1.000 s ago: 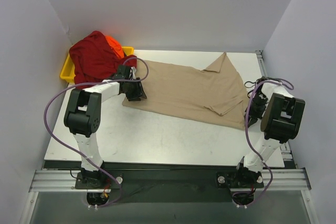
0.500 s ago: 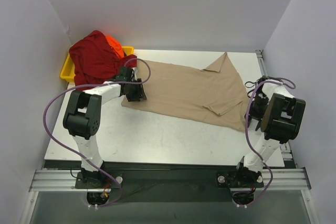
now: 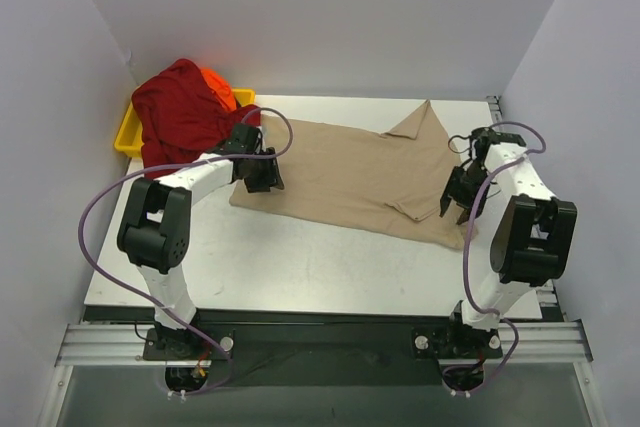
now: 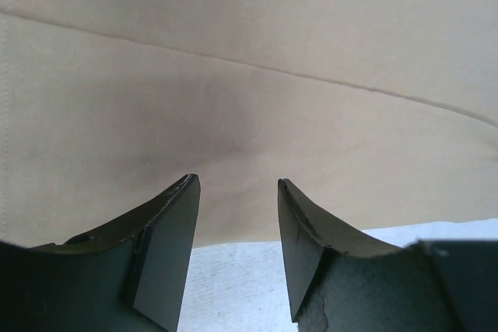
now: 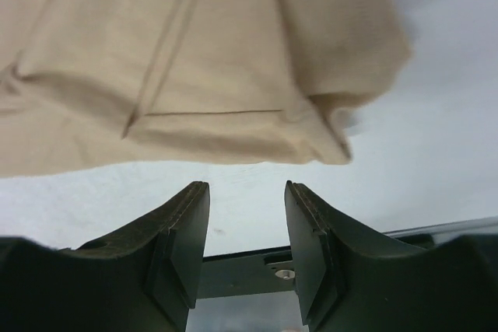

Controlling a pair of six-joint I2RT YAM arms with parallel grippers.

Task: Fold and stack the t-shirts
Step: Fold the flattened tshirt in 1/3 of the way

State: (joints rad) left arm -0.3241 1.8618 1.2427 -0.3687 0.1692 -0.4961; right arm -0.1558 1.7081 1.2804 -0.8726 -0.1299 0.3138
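Note:
The tan t-shirt [image 3: 370,172] lies spread flat across the middle of the table. My left gripper [image 3: 262,175] is open at its left edge; in the left wrist view the cloth [image 4: 249,75] fills the frame ahead of the open gripper [image 4: 237,215], with bare table between the fingers. My right gripper [image 3: 458,202] is open and empty at the shirt's right edge; in the right wrist view the gripper [image 5: 245,223] sits just short of the folded hem [image 5: 233,126]. The dark red t-shirt [image 3: 180,112] and the orange t-shirt [image 3: 218,87] are heaped at the back left.
A yellow tray [image 3: 128,137] sits under the heaped shirts at the table's back left corner. White walls close in the left, back and right sides. A metal rail [image 5: 257,270] shows at the table edge below my right gripper.
My right arm has swung from the table's right edge inward and back to the tan shirt's right edge. My left gripper has shifted slightly along the shirt's left edge.

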